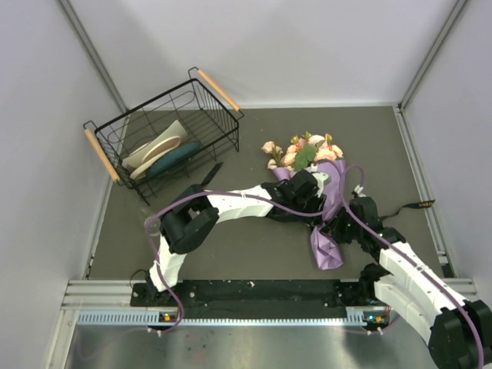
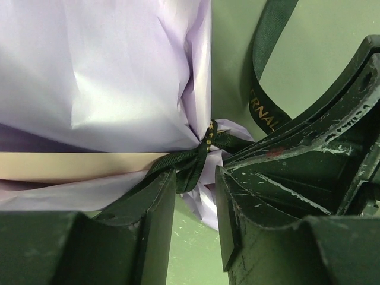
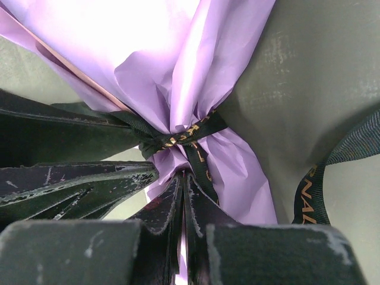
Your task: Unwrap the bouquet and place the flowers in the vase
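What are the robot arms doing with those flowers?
Two robot arms are working on a bouquet that lies on the table. Both are down at the black ribbon tied round its purple paper. The right tool is shut right at the knot; I can't tell if it pinches ribbon or paper. The left tool is open, just by the knot. The ribbon is not yet undone, so the flowers are wrapped up.

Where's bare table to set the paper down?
Bare: far right corner behind the bouquet; near strip between the left arm and right arm; front-left corner, nearer than the basket. Crowded: centre, where both meet the bouquet; ribbon trails right.
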You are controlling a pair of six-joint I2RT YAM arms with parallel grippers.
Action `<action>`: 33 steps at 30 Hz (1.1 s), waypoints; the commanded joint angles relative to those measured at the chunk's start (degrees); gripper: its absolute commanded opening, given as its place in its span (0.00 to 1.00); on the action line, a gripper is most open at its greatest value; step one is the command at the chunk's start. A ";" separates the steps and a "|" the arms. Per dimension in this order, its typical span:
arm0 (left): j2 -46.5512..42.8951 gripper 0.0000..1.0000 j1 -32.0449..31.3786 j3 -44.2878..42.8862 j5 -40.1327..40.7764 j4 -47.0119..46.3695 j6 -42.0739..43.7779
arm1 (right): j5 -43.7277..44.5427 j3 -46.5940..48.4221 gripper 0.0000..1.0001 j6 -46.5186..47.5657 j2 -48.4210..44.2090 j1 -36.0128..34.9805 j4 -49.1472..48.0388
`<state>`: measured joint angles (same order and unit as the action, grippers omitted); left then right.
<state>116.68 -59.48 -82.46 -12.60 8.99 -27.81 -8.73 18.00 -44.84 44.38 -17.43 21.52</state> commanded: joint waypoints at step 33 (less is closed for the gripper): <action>-3.57 0.00 -0.37 6.08 -0.14 -14.27 -5.76 | -0.92 9.78 0.21 9.33 3.86 5.21 -1.39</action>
<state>115.83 -59.68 -77.17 -11.11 0.25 -31.07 -7.03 25.93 -41.01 45.67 -12.71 23.57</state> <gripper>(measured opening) 0.009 0.213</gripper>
